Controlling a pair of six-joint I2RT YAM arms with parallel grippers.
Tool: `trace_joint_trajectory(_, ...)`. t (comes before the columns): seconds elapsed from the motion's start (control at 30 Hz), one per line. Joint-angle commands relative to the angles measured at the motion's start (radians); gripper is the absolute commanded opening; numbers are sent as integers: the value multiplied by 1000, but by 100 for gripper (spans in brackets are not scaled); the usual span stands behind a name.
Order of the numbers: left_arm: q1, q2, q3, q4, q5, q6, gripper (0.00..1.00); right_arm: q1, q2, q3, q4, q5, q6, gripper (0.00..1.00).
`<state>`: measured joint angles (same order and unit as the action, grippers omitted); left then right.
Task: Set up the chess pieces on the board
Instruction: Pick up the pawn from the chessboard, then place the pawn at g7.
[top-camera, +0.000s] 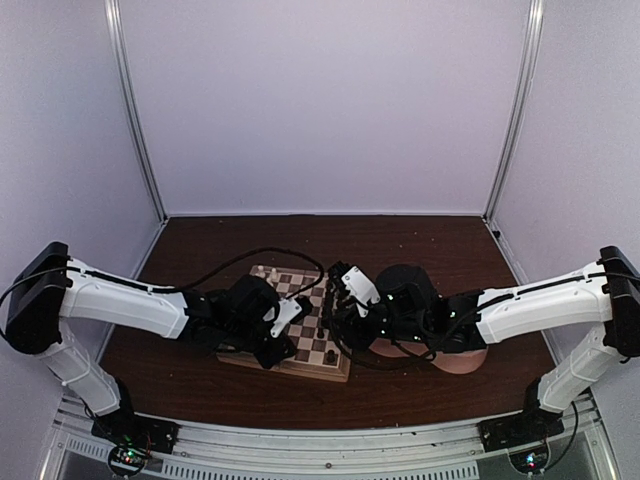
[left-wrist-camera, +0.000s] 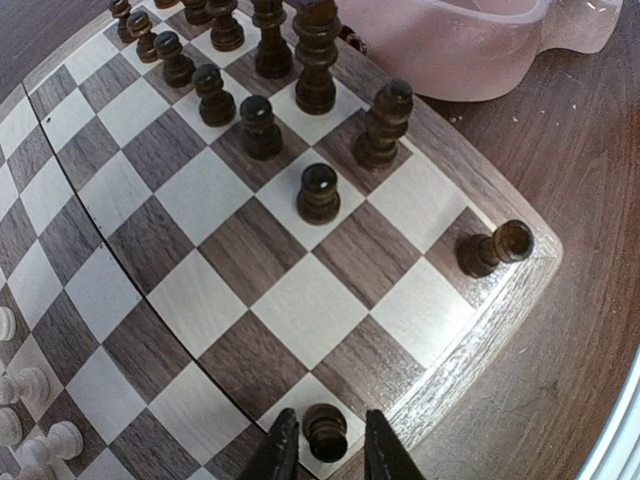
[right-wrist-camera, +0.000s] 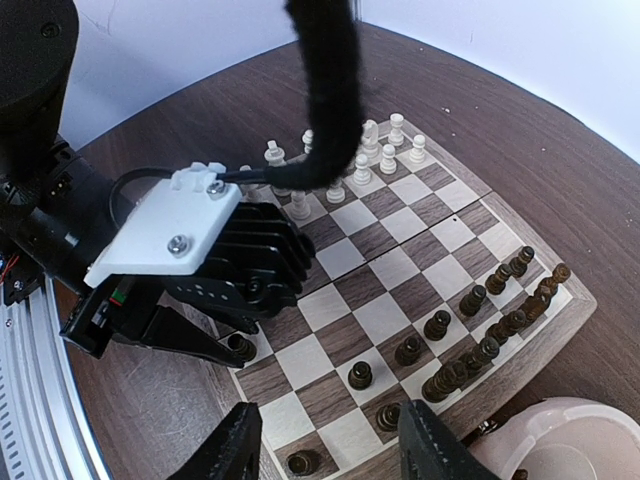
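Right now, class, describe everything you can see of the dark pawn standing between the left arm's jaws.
The dark pawn is a dark brown, glossy turned-wood piece with a round head above a collar. It stands upright on a light square in the edge row of the board, by its tan rim. The left arm's jaws flank it; whether they touch it is unclear.

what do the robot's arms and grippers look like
Both the left arm and right arm have white shells with black joints and looping black cables. The left gripper and right gripper have tapered black fingers. A white screwed bracket tops the left wrist's ribbed black housing.
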<state>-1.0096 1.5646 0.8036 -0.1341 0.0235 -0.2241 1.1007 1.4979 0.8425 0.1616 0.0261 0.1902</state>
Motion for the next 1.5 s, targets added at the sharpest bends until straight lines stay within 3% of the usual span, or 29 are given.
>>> trace_joint_trajectory(0.0, 4, 13, 31, -2, -9, -12, 22, -7, 8, 13, 0, -10, 9, 49)
trace_joint_trajectory(0.2, 3, 9, 30, -2, -8, -13, 8, -7, 9, 14, 0, -12, 11, 49)
trace_joint_trajectory(0.7, 3, 14, 94, 68, 18, -46, 9, -18, -41, -25, 13, 57, 23, 48)
trace_joint_trajectory(0.93, 3, 44, 119, 124, -46, -53, 10, -23, -70, -48, 15, 86, 35, 48)
trace_joint_trajectory(1.3, 1, 89, 77, 262, 27, -65, 10, -28, -96, -68, 19, 109, 46, 48)
trace_joint_trajectory(1.47, -3, 107, 95, 240, 39, -64, 12, -29, -94, -65, 18, 108, 46, 48)
